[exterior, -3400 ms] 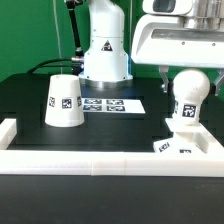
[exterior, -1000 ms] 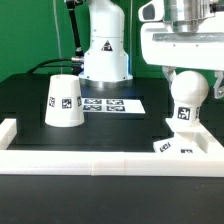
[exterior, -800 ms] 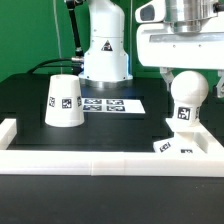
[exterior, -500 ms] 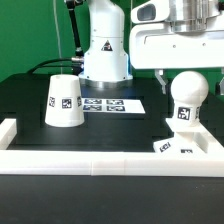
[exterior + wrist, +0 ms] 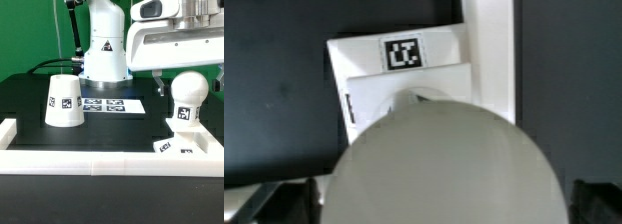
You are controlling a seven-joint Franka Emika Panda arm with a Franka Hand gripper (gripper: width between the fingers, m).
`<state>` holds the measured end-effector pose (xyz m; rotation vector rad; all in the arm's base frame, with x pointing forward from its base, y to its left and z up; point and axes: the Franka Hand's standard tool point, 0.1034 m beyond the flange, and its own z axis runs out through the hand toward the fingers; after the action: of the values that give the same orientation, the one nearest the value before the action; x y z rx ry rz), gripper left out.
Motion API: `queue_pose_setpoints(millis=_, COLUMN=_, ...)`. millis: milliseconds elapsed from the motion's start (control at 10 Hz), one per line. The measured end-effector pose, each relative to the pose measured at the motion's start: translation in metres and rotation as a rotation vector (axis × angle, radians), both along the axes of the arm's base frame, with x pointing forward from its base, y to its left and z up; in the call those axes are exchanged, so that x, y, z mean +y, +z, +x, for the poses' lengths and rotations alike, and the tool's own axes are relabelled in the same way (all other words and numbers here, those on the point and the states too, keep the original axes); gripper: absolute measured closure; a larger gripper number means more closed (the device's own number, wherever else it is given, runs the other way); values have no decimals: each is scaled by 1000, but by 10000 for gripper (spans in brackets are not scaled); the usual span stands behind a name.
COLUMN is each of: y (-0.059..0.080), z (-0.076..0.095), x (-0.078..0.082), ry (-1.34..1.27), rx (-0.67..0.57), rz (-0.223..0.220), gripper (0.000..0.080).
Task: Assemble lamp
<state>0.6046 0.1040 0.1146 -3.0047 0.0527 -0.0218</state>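
The white round bulb stands upright on its short tagged stem on the flat angular base, at the exterior view's right. My gripper hangs just above the bulb, open, with its fingers on either side of the bulb's top and apart from it. The truncated-cone shade stands on the black table at the exterior view's left. In the wrist view the bulb fills the lower part between the dark fingers, and the tagged base lies beyond it.
The white robot pedestal stands at the back. The marker board lies flat between the shade and the bulb. A low white wall runs along the front edge and the exterior view's left side.
My gripper has opened a little wider. The bulb stays upright on the base; the shade has not moved.
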Motion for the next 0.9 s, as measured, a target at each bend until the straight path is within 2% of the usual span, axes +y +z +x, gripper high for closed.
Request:
queue_pose_setpoints(millis=300, y=-1, z=0, x=-1, ry=157, rx=-21, rz=-4, gripper=101)
queue_pose_setpoints(millis=400, y=1, z=4, x=-5, ry=338, rx=-65, rz=-29, gripper=101)
queue_pose_setpoints(millis=600, y=2, z=6, x=-5, ry=534, rx=-93, rz=-55, gripper=101)
queue_pose_setpoints(millis=900, y=1, z=6, x=-7, ry=752, rx=-110, rz=-73, gripper=101)
